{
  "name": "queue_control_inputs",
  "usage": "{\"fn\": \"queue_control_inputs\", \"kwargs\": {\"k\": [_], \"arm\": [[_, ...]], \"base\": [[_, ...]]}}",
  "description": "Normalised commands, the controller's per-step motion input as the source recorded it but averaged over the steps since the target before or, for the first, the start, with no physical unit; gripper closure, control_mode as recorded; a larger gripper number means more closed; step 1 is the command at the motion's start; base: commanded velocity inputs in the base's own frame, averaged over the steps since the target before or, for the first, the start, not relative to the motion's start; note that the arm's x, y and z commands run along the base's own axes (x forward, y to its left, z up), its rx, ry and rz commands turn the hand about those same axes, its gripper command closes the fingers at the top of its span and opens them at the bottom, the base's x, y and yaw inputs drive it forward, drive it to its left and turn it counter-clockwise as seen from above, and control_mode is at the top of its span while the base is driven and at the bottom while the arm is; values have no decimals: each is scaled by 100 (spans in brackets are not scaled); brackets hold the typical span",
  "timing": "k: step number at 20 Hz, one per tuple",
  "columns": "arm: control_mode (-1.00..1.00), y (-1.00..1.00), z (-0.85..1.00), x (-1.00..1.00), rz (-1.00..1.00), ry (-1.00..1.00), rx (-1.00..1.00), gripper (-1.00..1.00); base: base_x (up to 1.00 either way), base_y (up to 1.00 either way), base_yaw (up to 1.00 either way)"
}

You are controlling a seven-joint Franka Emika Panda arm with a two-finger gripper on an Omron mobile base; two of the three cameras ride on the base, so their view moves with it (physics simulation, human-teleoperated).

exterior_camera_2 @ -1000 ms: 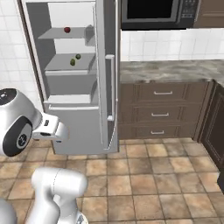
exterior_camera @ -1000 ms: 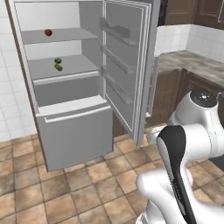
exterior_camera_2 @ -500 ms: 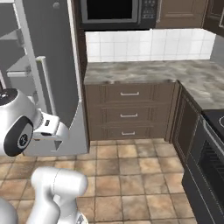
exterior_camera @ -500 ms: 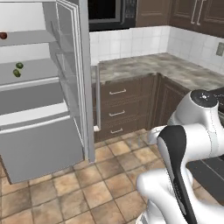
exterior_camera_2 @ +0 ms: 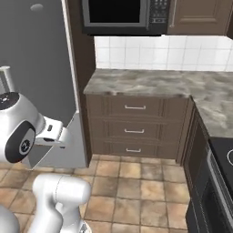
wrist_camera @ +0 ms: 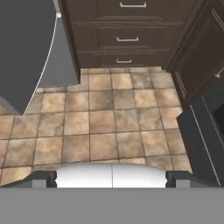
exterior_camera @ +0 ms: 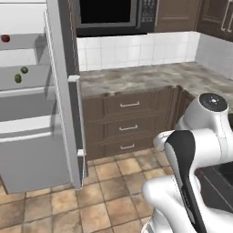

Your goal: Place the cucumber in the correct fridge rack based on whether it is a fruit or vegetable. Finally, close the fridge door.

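Left base view: cucumber (exterior_camera: 24, 70) lies on fridge rack (exterior_camera: 32, 81), fridge door (exterior_camera: 63, 91) open.

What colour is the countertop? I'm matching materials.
Mottled grey-brown stone countertop, clearest in the right base view.

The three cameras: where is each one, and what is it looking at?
Left base view: behind the arm, facing the open grey fridge door; white arm at lower right.
Right base view: other side, facing the dark brown drawers; arm at lower left.
Hand view: looks down at tan floor tiles.
All three share the drawers.
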Motion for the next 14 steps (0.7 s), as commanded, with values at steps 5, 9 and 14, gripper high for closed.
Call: {"fn": "queue_control_inputs", "kwargs": {"k": [5,9,14], "arm": [[100,0,0,0,0,0,0,-100],[100,0,0,0,0,0,0,-100],[100,0,0,0,0,0,0,-100]], "base": [[72,-51,39],[57,-57,41],[76,-30,44]]}}
